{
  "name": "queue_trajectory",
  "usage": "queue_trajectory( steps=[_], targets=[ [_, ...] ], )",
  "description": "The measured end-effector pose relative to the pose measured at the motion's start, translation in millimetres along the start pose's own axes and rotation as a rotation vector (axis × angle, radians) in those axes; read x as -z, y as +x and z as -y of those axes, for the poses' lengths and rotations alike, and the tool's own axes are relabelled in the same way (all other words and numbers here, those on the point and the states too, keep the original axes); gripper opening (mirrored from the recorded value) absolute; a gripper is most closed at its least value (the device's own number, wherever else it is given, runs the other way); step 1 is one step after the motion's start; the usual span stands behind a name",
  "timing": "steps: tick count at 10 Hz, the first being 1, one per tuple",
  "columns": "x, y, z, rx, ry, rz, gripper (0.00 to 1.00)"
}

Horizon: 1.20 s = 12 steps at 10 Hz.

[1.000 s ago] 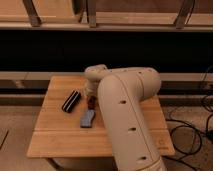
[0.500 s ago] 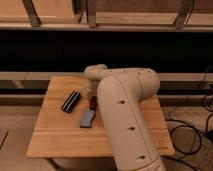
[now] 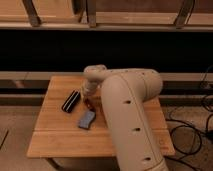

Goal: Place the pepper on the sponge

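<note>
Pepper (image 3: 90,104), slim and dark red, sits beneath the gripper (image 3: 88,98), pincer pressed together, near the flat blue-grey sponge (image 3: 87,119).

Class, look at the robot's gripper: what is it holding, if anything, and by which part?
The gripper, down at the wooden table, looks shut on the slim dark red pepper. Which part it grips is hidden.
</note>
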Motion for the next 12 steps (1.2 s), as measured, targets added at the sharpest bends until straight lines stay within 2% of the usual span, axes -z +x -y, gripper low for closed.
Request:
queue_trajectory(
  steps=[4,6,8,12],
  targets=[
    [32.6,-5.3,-21.0,0.067,-0.026,0.081,0.0],
    [46.4,2.5,-25.5,0.084,-0.03,0.107,0.0],
    [54.4,16.6,-25.3,0.096,-0.022,0.112,0.0],
    [55.7,55.1,-26.6,0.101,-0.012,0.08,0.0]
  ],
)
